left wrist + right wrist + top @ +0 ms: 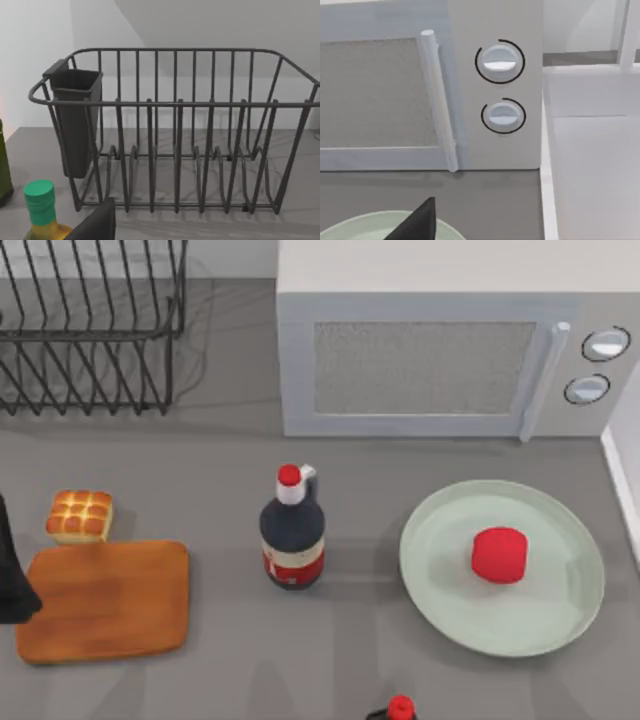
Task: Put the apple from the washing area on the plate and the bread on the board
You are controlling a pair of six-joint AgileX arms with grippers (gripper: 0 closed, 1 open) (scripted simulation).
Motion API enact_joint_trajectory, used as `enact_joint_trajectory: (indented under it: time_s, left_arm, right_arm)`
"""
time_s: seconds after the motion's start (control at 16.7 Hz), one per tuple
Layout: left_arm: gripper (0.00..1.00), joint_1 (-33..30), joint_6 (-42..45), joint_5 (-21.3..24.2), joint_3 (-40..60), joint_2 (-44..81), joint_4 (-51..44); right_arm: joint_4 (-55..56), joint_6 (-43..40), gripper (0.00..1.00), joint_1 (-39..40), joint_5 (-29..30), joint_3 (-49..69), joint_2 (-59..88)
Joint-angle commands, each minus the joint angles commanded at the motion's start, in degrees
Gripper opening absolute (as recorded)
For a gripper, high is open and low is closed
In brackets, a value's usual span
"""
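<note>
Left jaws low at the tabletop's (370,470) left edge, open or closed impossible to tell: just 1 dark tip in the left wrist view, facing the wire dish rack (175,140). Left arm (14,575) against the left end of the board (110,600). Right jaws out of the top view, facing the microwave (385,100) and its 2 dials. State likewise impossible to tell, with 1 dark tip in the right wrist view.

On the plate (440,590), right of centre: the apple (499,555), resting inside the rim with nothing gripping it. On the tabletop's left side: the board, flat and bare. Just beyond its far left corner, the bread (80,516) – beside the board, not on it, nothing holding it.

Between board and plate: a dark bottle (292,535) with a red cap, upright. At the near edge: a 2nd red cap (400,708). Along the back: the dish rack (90,330) at the left, the microwave (430,360) at the centre and right.

Hung on 1 end of the rack: a dark cutlery cup (75,120). Near it, in front of the rack, a green-capped bottle (40,205).
</note>
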Motion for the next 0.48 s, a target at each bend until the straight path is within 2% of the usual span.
enact_joint_trajectory:
  time_s: [0.24, 0.48]
  left_arm:
    - [1.0, 0.0, 0.0, 0.0, 0.0, 0.0, 0.0]
    - [1.0, 0.0, 0.0, 0.0, 0.0, 0.0, 0.0]
  right_arm:
    - [10.5, -4.1, 1.0, -4.0, 0.0, -12.2, -12.9]
    - [13.5, -5.4, 1.0, -5.2, 0.0, -15.4, -16.0]
